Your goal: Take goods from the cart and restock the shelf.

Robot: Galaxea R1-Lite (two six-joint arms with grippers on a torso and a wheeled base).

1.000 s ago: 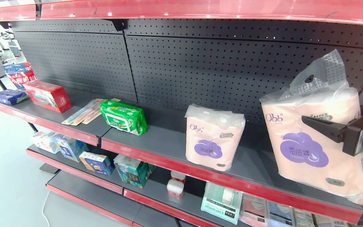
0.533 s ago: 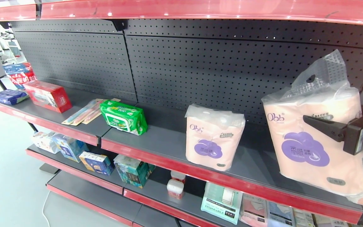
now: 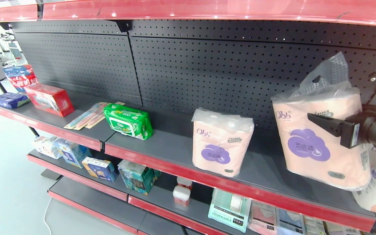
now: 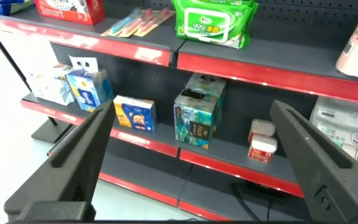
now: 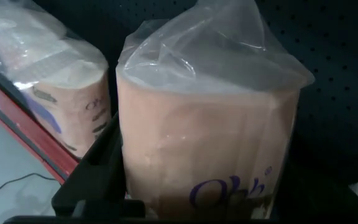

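The right gripper [image 3: 321,130] has its jaws clamped on the pack [image 3: 318,153] at the frame's right, tilted at or just above the shelf [image 3: 181,143]. It looks best to level the pack, seat its base flat behind the red lip [image 3: 240,192], and then release. The left gripper [image 4: 191,112] has its jaws spread, empty.

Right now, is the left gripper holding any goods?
No, the left gripper stands wide open in the left wrist view, with nothing held between its jaws.
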